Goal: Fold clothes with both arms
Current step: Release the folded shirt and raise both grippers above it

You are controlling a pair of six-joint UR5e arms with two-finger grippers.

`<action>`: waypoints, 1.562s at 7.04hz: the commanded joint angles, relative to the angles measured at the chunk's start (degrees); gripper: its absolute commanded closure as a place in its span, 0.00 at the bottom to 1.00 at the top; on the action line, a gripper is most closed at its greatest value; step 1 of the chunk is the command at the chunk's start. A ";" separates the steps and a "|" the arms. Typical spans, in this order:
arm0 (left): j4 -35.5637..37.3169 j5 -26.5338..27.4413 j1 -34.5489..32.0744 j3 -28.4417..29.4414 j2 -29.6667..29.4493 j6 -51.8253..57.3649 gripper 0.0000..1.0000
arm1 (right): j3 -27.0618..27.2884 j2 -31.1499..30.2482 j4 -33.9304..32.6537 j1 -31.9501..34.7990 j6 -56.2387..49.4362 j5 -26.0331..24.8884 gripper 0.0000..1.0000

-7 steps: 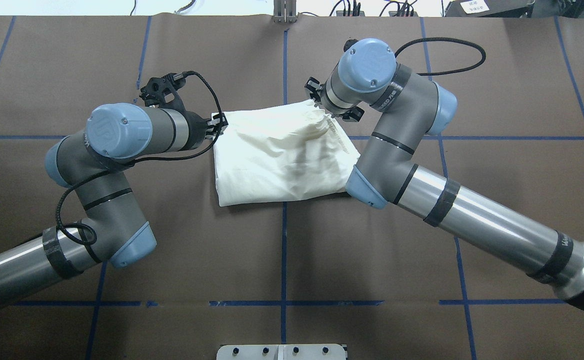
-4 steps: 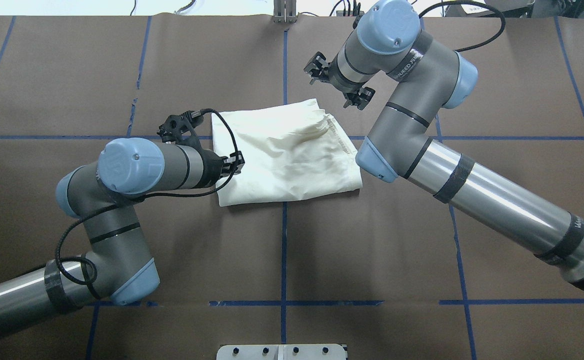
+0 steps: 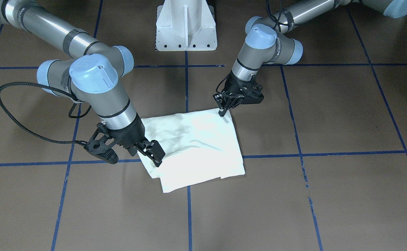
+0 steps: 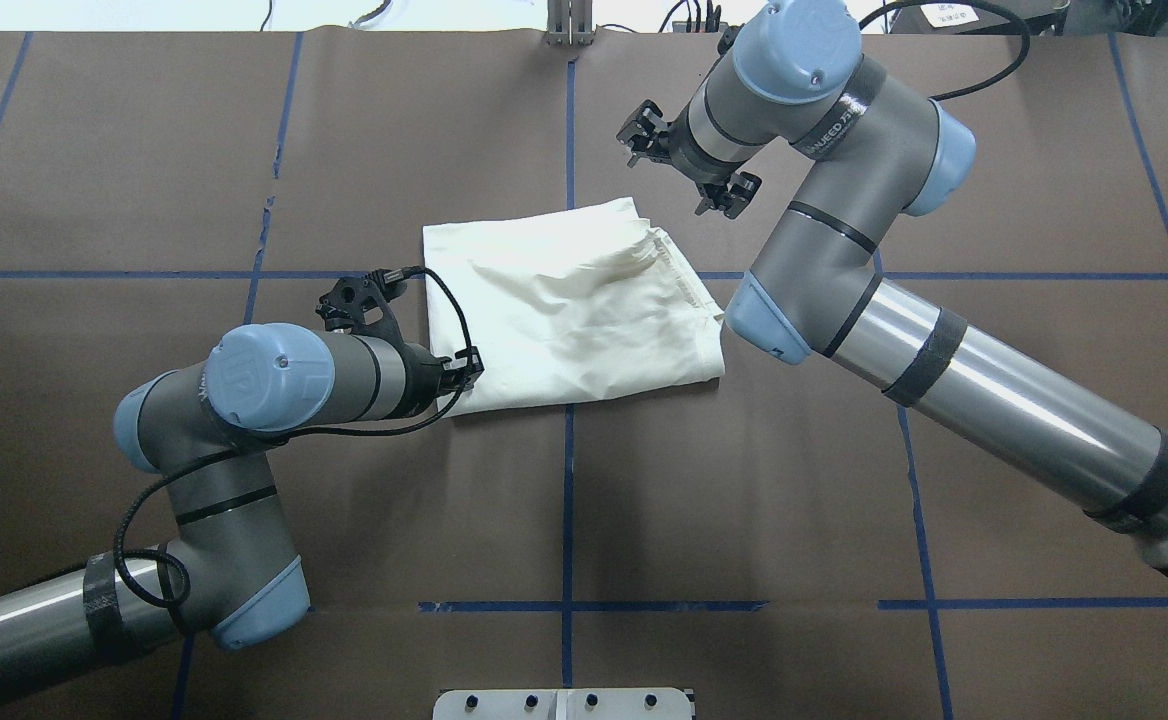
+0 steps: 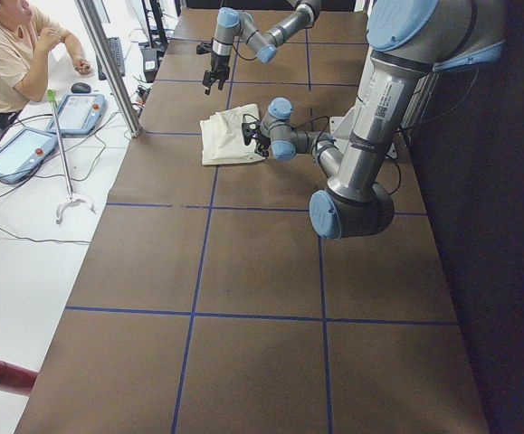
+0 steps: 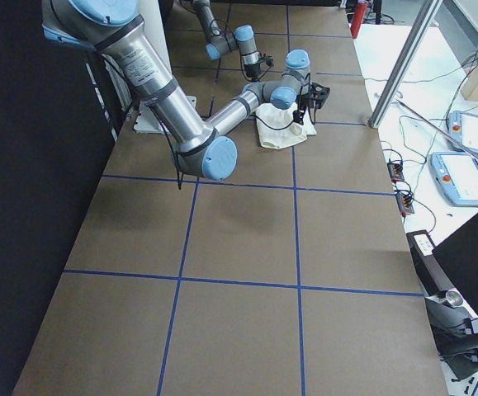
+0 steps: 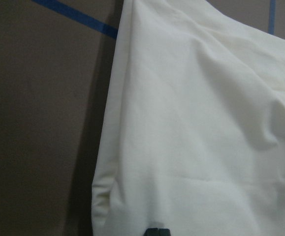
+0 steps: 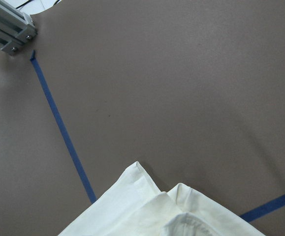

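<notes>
**Since a second ago: right gripper (image 4: 684, 165) off the cloth, left gripper (image 4: 464, 370) at the near corner**

Over the last second we have seen the right gripper let go of the shirt's (image 4: 574, 310) far right corner and pull back over the bare table (image 4: 344, 150). That corner has dropped flat. The left gripper has meanwhile travelled along the shirt's left edge, from the far corner to the one nearest the robot.

The right gripper now hangs clear of the cloth with its jaws spread, holding nothing. The left gripper's jaws look drawn together, tips down at the near left corner. We cannot tell whether they pinch a layer or only press on it.

The shirt lies at the middle of the table as a compact rectangle, plain cream side up, with no sleeve or print showing. We judge the folding mostly done. The surface is rumpled, and at the far right corner the hems lie fanned, not stacked. What seems left is a last halving or some tidying, then drawing both arms away.
</notes>
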 commanded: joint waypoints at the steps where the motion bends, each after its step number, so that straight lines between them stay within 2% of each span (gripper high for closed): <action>1: 0.14 1.45 -1.86 0.18 0.12 2.55 1.00 | 0.96 -0.49 -0.11 0.03 0.09 0.00 0.00; 6: 0.23 3.56 -2.85 0.35 2.84 2.20 1.00 | 1.31 -1.02 -0.02 -1.02 0.53 -0.78 0.00; 8: 0.23 3.39 -3.37 -1.49 4.07 2.55 1.00 | 1.48 -0.84 -0.02 -1.12 0.70 -0.79 0.00; 10: 7.39 3.04 -5.81 -7.35 4.25 8.83 1.00 | 3.14 -2.58 -0.11 -0.33 0.18 -0.52 0.00; 11: 8.22 2.86 -7.14 -11.47 8.43 12.88 1.00 | 8.72 -9.13 -0.20 0.37 -0.78 0.35 0.00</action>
